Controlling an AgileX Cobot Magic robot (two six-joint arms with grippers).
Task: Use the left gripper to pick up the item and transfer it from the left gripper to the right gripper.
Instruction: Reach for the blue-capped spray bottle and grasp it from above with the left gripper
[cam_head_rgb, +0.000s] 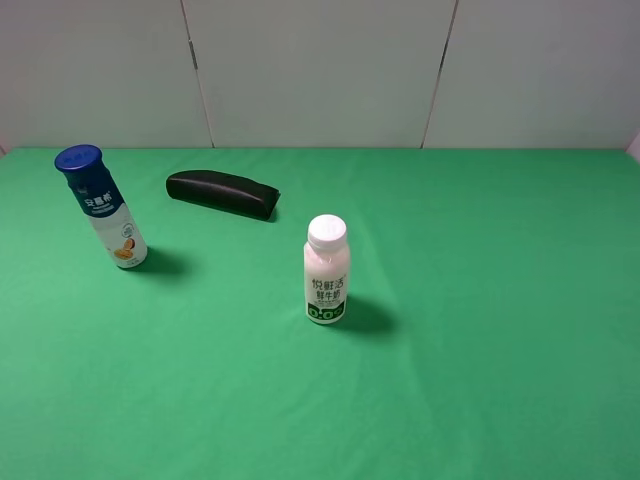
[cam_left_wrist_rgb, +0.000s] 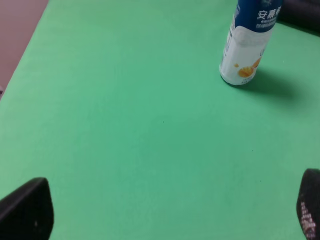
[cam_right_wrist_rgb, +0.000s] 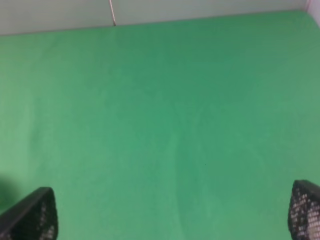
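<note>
The item, a tall slim bottle (cam_head_rgb: 104, 208) with a dark blue cap, blue upper label and white lower body with an orange picture, stands upright at the far left of the green table. It also shows in the left wrist view (cam_left_wrist_rgb: 248, 44), well ahead of my left gripper (cam_left_wrist_rgb: 170, 210), which is open and empty with only its two fingertips showing. My right gripper (cam_right_wrist_rgb: 170, 212) is open and empty over bare green cloth. Neither gripper shows in the exterior high view.
A shorter white-capped milk bottle (cam_head_rgb: 327, 270) with a green label stands near the table's middle. A black oblong case (cam_head_rgb: 222, 193) lies behind, to the right of the item, and shows in the left wrist view (cam_left_wrist_rgb: 300, 14). The table's left edge (cam_left_wrist_rgb: 22, 55) borders a reddish floor.
</note>
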